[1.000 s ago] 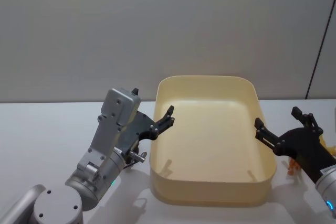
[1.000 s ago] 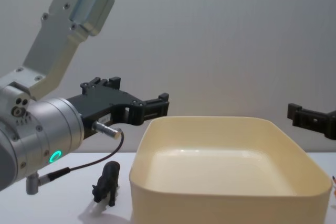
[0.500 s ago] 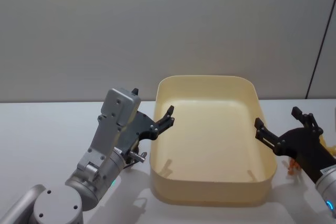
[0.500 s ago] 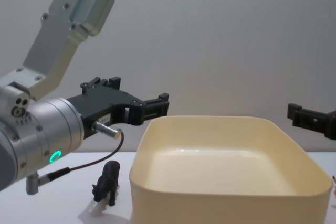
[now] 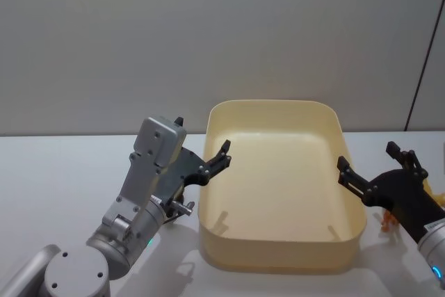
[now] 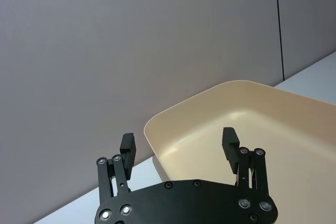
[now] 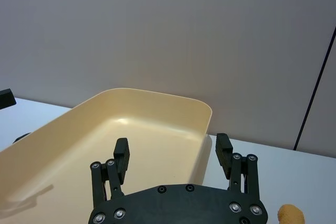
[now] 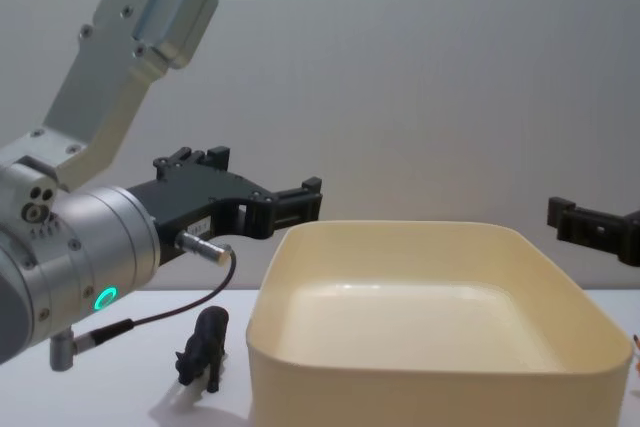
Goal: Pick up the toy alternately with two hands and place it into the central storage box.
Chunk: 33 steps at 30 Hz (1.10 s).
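Observation:
The central storage box (image 5: 278,105) is a pale cream tub standing in the middle of the white table, with nothing inside it. A small black animal toy (image 8: 203,349) stands on the table just left of the box (image 8: 400,372), below my left gripper (image 8: 272,183). That left gripper (image 5: 203,137) hovers open and holds nothing beside the box's left rim. My right gripper (image 5: 366,155) hovers open with nothing in it at the box's right rim. An orange toy (image 5: 386,222) lies on the table under the right arm. Both wrist views show spread fingers: left gripper (image 6: 178,144), right gripper (image 7: 172,152).
A grey wall closes off the back of the table. Bare white tabletop (image 5: 62,172) stretches to the left of the box. A cable hangs from the left wrist (image 8: 170,312) above the black toy. The orange toy (image 7: 290,214) sits close to the right wrist.

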{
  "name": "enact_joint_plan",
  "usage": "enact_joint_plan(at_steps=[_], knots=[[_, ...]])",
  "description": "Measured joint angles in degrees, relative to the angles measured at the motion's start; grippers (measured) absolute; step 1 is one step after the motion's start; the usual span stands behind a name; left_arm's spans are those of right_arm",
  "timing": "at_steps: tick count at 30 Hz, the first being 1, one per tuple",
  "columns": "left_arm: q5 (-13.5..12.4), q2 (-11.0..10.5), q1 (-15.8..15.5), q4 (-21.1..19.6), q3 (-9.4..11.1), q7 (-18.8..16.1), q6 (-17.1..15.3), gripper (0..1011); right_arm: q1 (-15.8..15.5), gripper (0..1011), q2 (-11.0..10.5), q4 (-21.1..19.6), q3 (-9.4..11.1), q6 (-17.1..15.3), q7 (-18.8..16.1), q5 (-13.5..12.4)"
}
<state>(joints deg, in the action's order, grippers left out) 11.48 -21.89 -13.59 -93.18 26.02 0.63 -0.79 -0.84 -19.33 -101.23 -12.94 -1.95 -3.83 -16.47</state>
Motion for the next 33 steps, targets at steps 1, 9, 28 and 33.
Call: enact_joint_plan(at_steps=[1, 9, 28, 33], knots=[[0.00, 0.00, 0.00, 0.00, 0.00, 0.00, 0.00, 1001, 0.00, 1001, 0.00, 0.00, 0.00, 0.00, 0.00, 0.00], [0.00, 0.00, 0.00, 0.00, 0.00, -0.01, 0.00, 1001, 0.00, 1001, 0.00, 0.00, 0.00, 0.00, 0.00, 0.00], [0.00, 0.00, 0.00, 0.00, 0.00, 0.00, 0.00, 1001, 0.00, 1001, 0.00, 0.00, 0.00, 0.00, 0.00, 0.00], [0.00, 0.00, 0.00, 0.00, 0.00, 0.00, 0.00, 1001, 0.00, 1001, 0.00, 0.00, 0.00, 0.00, 0.00, 0.00]])
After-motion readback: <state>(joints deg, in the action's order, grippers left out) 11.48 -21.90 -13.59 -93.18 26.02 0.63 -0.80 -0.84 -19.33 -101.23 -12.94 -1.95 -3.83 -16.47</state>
